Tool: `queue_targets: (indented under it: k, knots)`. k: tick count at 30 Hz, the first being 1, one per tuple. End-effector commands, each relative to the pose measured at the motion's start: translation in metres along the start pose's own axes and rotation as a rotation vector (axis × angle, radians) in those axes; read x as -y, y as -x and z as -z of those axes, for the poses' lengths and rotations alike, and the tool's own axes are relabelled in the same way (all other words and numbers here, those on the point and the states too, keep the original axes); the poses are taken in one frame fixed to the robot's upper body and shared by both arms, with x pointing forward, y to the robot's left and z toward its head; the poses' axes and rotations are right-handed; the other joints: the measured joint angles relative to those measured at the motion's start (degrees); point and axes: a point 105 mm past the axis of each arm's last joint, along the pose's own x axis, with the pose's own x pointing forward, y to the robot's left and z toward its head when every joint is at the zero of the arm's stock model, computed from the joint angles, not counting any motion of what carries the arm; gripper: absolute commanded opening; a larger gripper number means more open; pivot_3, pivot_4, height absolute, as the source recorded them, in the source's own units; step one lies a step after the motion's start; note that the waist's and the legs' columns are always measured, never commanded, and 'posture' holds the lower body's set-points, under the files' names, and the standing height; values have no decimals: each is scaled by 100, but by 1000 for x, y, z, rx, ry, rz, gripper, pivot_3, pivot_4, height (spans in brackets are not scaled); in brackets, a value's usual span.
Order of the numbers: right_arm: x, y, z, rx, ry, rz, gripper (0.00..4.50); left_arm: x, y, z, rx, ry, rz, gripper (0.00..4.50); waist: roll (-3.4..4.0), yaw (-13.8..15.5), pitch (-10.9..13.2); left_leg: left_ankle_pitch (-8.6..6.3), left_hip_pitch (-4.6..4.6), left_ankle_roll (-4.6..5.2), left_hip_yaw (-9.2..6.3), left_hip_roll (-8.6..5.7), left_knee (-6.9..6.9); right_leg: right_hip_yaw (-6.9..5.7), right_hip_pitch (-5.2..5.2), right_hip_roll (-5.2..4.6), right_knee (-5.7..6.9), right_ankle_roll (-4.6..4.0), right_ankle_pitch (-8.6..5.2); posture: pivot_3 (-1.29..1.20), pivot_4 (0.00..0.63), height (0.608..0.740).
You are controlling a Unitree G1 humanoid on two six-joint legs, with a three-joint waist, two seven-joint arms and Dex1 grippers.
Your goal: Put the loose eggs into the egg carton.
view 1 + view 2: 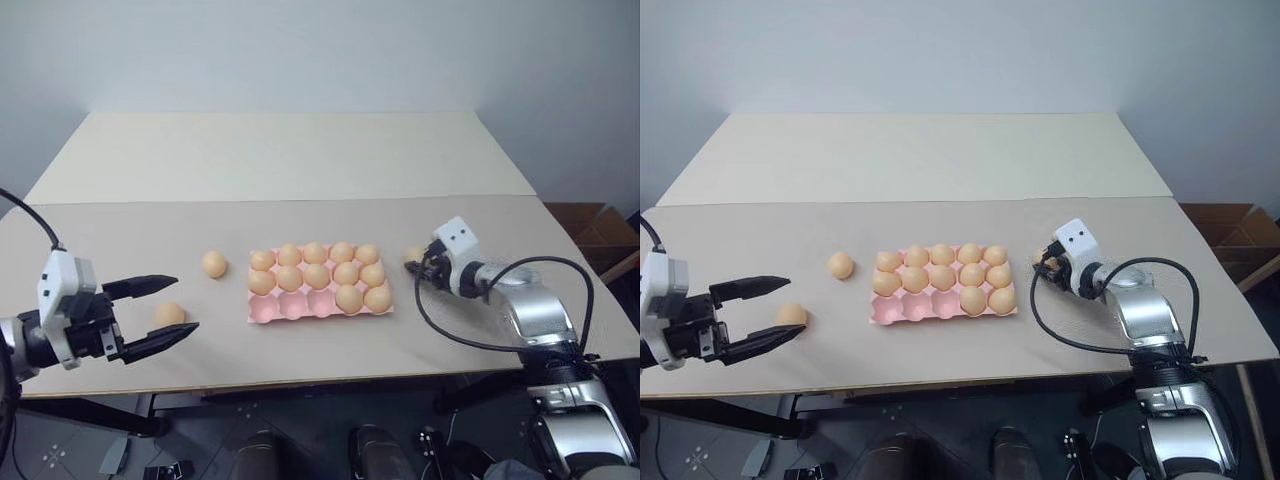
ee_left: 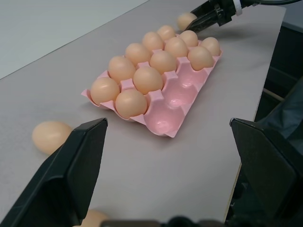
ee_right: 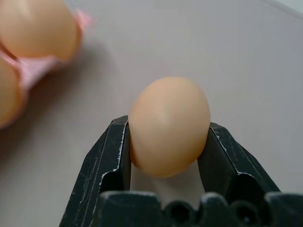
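Note:
The pink egg carton (image 1: 292,308) lies in the middle of the table with several eggs in its cups. Three cups in its near row are bare (image 2: 166,116). My right gripper (image 1: 416,266) sits just right of the carton, low over the table, shut on a loose egg (image 3: 169,120) that its two fingers pinch from both sides. Another loose egg (image 1: 214,264) rests left of the carton. A third one (image 1: 169,314) lies near the front edge, between the spread fingers of my open left gripper (image 1: 185,303) as seen from above.
A seam runs across the table behind the carton, and a paler tabletop (image 1: 290,150) stretches beyond it. A cardboard box (image 1: 600,235) stands off the table's right edge. A black cable (image 1: 450,330) loops from my right wrist over the table.

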Motion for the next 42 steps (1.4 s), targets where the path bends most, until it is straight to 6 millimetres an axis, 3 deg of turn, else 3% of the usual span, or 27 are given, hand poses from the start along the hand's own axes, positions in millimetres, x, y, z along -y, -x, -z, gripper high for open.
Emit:
queue_targets:
  k: [1, 6, 11, 15, 19, 23, 28, 35, 42]
  knots:
    - [-25, 18, -46, 147, 82, -69, 1908, 2, 3, -10, 15, -61, -5, 4500, 1, -8, 0, 0, 1, 0, 0, 0, -1, 0, 0, 0, 0, 0, 0, 0, 150, 740]
    - [-98, 19, -70, 224, 133, -291, 1908, 2, 1, -9, 15, -58, 5, 4500, 1, -10, 0, 0, 6, 0, -1, 3, -3, -1, 0, 2, 4, -1, 0, 0, 150, 740]
    - [-135, 6, -64, 195, 166, -361, 1908, 2, -1, -10, 15, -60, 9, 4500, 0, 1, 0, 1, 9, -2, 1, 1, -2, -2, 2, -2, 7, -15, -7, 0, 150, 740]
    - [-146, 1, -59, 164, 192, -383, 3181, 3, 0, -10, 13, -57, 9, 4500, 0, 12, -1, 1, 1, -3, 1, -4, -2, -3, 0, -6, 0, -22, -12, 0, 150, 740]
    - [-145, 3, -62, 171, 198, -381, 4484, 4, 2, -10, 10, -55, 6, 4500, 0, 7, -1, 1, 0, -2, 1, -3, -2, -4, -2, -4, -1, -18, -9, 0, 150, 740]
    - [-134, 13, -76, 223, 189, -366, 4484, 2, 3, -9, 5, -54, -5, 4500, 0, 7, 0, 1, 2, -2, -1, 1, -2, -6, -3, 0, 5, -19, -9, 0, 150, 740]
    - [-103, 48, -86, 304, 188, -358, 4484, -4, 12, -6, -12, -38, -55, 4500, 0, 28, 0, 1, -1, -2, -1, -2, -2, -6, -2, -4, -2, -17, -9, 0, 150, 740]
    - [-59, 96, -57, 290, 179, -431, 4484, -11, 31, 10, -57, 34, -144, 4500, -1, 25, -1, -1, 3, 0, -1, -3, -9, -7, 5, -4, -11, -13, -12, 0, 150, 740]
    - [-45, 96, -49, 268, 181, -381, 4484, -17, 41, 40, -147, 179, -286, 4500, -1, -22, 0, 0, 31, -1, 3, 7, -9, -2, 10, 1, 4, -11, -40, 0, 150, 740]
